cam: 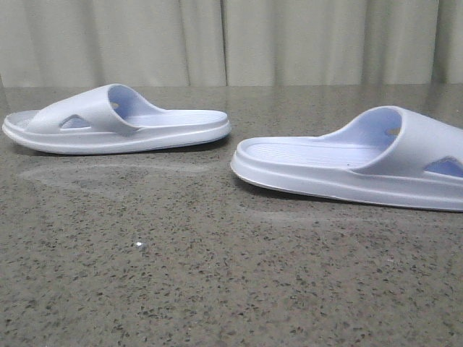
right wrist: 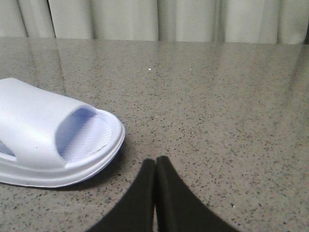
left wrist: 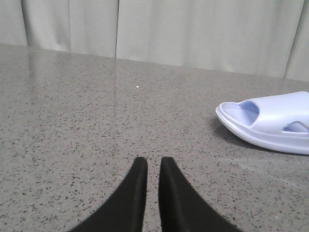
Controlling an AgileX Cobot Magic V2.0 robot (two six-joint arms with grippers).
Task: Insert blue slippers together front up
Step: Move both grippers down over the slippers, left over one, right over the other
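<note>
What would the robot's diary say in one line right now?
left slipper: flat on table | right slipper: flat, apart, heels facing | left gripper: nearly shut, empty | right gripper: shut, empty

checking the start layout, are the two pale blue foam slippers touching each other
Apart. The front view shows bare speckled table between the heel of the left pale blue foam slipper and the heel of the right one.
</note>
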